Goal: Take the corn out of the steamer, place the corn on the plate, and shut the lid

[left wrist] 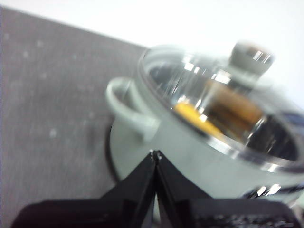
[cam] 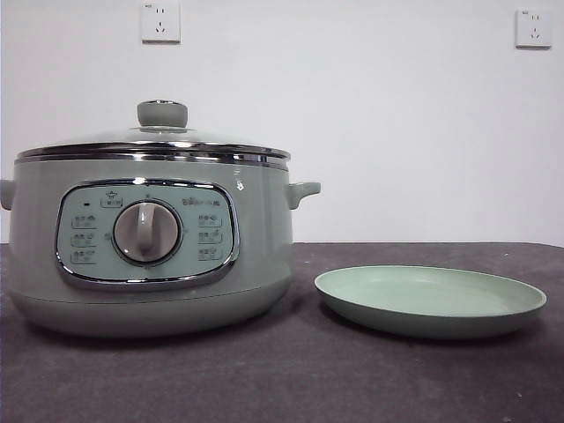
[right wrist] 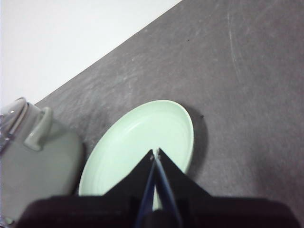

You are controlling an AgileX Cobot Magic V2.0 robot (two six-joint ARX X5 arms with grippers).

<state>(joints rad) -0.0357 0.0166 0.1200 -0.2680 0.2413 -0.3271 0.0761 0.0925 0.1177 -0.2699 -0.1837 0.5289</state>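
Observation:
The sage-green steamer [cam: 150, 251] stands on the left of the table with its glass lid [cam: 154, 145] resting on it, knob [cam: 162, 114] on top. Through the glass in the left wrist view I see the yellow corn [left wrist: 194, 116] inside the steamer [left wrist: 190, 147]. The pale green plate [cam: 430, 300] lies bare to the steamer's right. My left gripper [left wrist: 155, 154] is shut with nothing in it, above and beside the steamer's side handle [left wrist: 126, 107]. My right gripper [right wrist: 155, 153] is shut and empty, hovering short of the plate [right wrist: 137, 142]. Neither arm shows in the front view.
The dark grey table [cam: 282, 379] runs back to a white wall with two sockets [cam: 160, 22]. The steamer's other side handle [right wrist: 38, 128] sits close to the plate's rim.

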